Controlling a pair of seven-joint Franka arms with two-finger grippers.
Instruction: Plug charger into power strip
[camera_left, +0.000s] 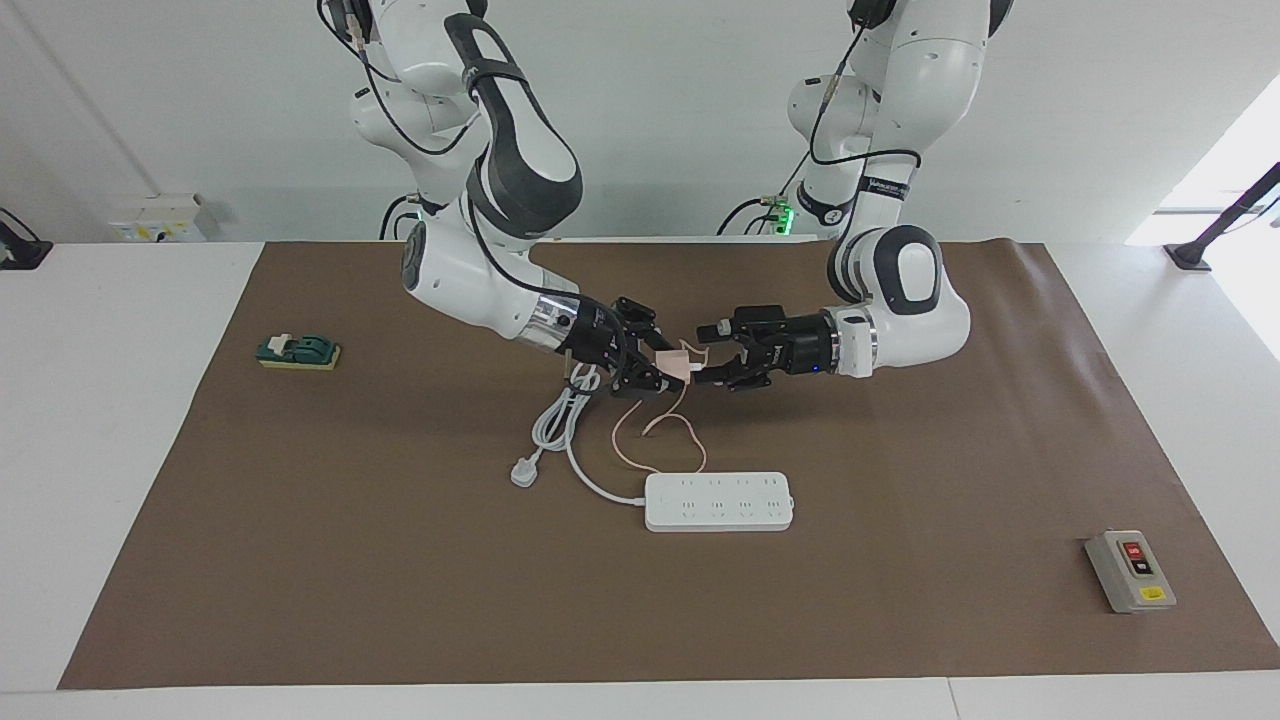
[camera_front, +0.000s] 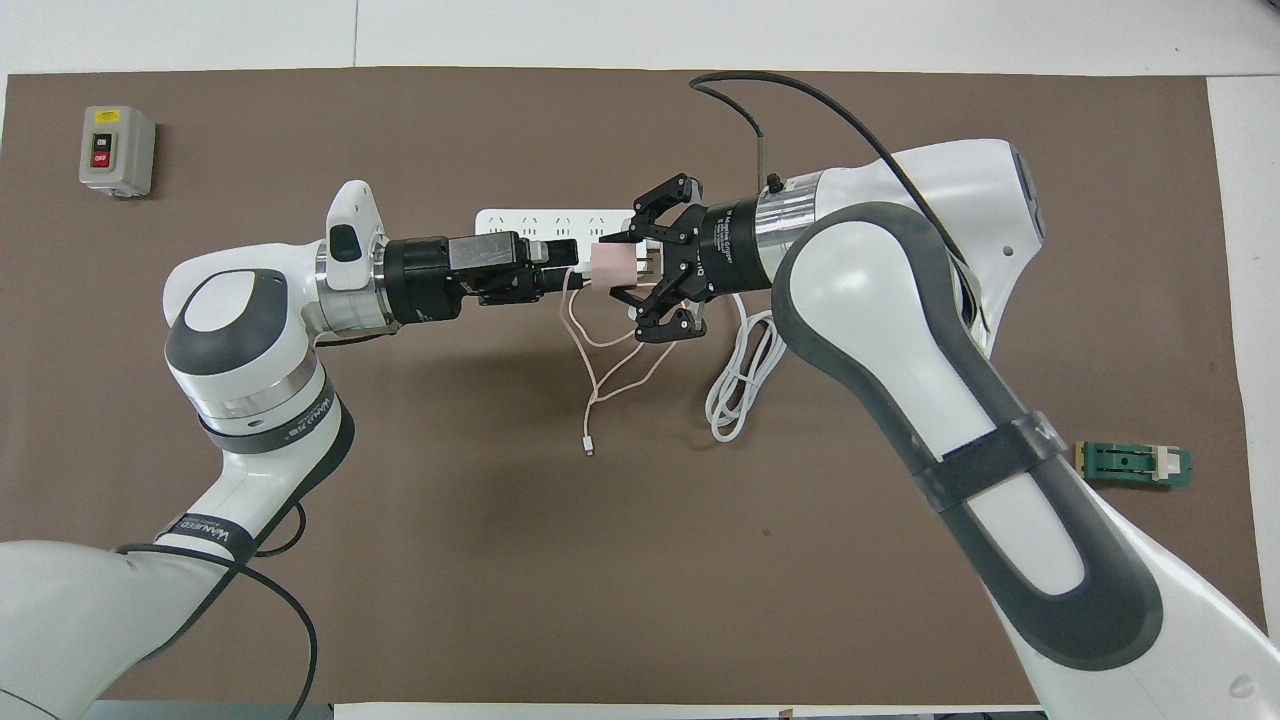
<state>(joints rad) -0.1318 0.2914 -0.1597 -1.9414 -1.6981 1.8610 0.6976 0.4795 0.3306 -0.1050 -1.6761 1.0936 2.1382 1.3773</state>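
Right gripper (camera_left: 672, 372) holds charger (camera_left: 674, 363) up in air, over cord. Left gripper (camera_left: 706, 367) wide, tips at charger. Power strip (camera_left: 719, 501) flat on table, farther from robots.

Two robot arms work over one brown mat (camera_left: 300, 560). There are two grippers: the right gripper (camera_left: 668, 375) and the left gripper (camera_left: 708, 352). On the mat lie one power strip (camera_left: 718, 501), one three-pin plug (camera_left: 524, 472), one grey button box (camera_left: 1130, 570) and one green block (camera_left: 298, 350); one pink charger with one thin cable is held above it.
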